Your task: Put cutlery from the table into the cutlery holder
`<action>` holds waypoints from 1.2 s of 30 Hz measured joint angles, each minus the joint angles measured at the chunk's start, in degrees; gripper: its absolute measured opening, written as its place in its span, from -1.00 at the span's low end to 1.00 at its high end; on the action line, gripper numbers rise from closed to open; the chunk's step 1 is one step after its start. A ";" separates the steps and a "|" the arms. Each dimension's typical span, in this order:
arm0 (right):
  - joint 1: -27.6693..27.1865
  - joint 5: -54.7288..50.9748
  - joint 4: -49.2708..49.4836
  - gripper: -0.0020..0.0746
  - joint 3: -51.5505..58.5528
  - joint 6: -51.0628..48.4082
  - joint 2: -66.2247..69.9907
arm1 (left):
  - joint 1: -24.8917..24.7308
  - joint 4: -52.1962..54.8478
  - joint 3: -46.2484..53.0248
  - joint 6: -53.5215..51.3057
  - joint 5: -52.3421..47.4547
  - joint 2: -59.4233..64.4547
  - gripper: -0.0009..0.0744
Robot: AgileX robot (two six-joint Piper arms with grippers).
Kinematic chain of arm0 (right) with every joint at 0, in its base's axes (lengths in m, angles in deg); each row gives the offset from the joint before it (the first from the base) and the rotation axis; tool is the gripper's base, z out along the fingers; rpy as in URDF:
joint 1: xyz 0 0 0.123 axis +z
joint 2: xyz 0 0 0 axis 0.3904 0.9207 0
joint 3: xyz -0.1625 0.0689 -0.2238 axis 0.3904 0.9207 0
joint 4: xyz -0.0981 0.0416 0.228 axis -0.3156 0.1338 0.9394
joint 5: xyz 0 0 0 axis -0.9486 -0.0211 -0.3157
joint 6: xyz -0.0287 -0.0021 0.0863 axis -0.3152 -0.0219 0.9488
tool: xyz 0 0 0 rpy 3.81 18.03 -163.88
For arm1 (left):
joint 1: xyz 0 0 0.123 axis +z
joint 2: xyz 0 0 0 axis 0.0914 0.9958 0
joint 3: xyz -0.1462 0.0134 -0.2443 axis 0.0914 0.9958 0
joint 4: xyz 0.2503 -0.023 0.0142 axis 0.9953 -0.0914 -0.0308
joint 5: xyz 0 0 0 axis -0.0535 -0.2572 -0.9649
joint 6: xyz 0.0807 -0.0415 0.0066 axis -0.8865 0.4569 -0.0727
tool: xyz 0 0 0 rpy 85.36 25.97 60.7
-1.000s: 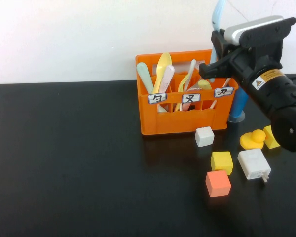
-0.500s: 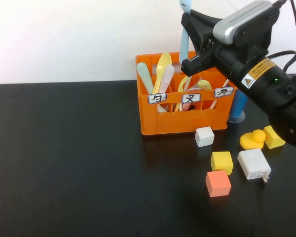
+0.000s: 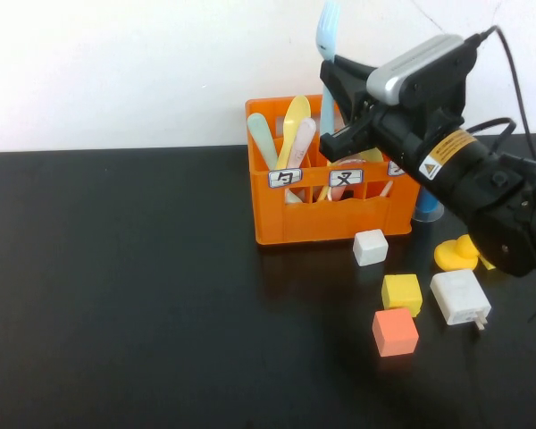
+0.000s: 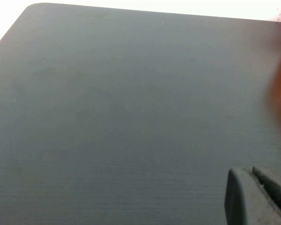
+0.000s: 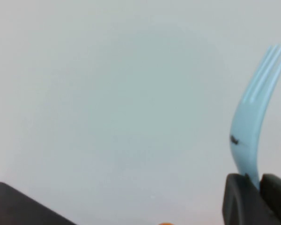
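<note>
right gripper: we see the right gripper (image 3: pixel 332 112) over the crate's middle part, near the desk's back edge, right of centre; its fingers (image 5: pixel 237 202) are clamped on the fork's handle.
fork: the fork (image 3: pixel 327 63) stands upright, tines up, above the crate rim; its lower end drops toward the middle compartment, but we can't tell how deep it sits. In the right wrist view the fork (image 5: pixel 255 112) rises from between the dark fingers against the pale wall.
crate: the orange crate (image 3: pixel 322 219) stands on the desk (image 3: pixel 125 295) at the back, right of centre, three white labels on its front.
spoons: yellow, pink and mint spoons (image 3: pixel 290 134) stand in the crate's left compartment, more handles in the middle one.
left gripper: we only see the dark fingertips of the left gripper (image 4: pixel 255 197) in the left wrist view, over bare desk (image 4: pixel 107 108) near a rounded desk corner; it is closed.
blocks: white cube (image 3: pixel 370 247) just in front of the crate's right end; yellow cube (image 3: pixel 402 293) and orange cube (image 3: pixel 395 332) nearer the front edge, close together.
other: white plug adapter (image 3: pixel 460 298) just right of the yellow cube; yellow duck (image 3: pixel 454 254) behind it, partly hidden by the arm; blue cup (image 3: pixel 428 207) right of the crate, mostly hidden.
</note>
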 joint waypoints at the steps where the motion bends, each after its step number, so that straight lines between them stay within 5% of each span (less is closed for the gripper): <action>1: 0.00 0.21 0.31 -0.83 0.00 0.09 0.42 | 0.00 0.00 0.00 0.00 0.00 0.00 -0.98; 12: 0.00 0.81 1.84 -0.79 0.00 -0.13 1.27 | 0.00 0.00 0.00 0.00 0.00 0.00 -0.98; 19: 0.00 0.81 3.38 -0.24 0.00 -0.13 1.27 | 0.00 0.00 0.00 0.00 0.00 0.00 -0.98; 24: 0.00 0.81 4.84 -0.11 0.00 -0.13 1.27 | 0.00 0.00 0.00 0.00 0.00 0.00 -0.98; 30: 0.00 -0.55 1.70 -0.15 1.16 0.09 -3.29 | 0.00 0.00 0.00 0.00 0.00 0.00 -0.98; 36: 0.00 -7.22 -9.07 -0.61 7.03 0.09 -19.98 | 0.00 0.00 0.00 0.12 0.00 0.00 -0.98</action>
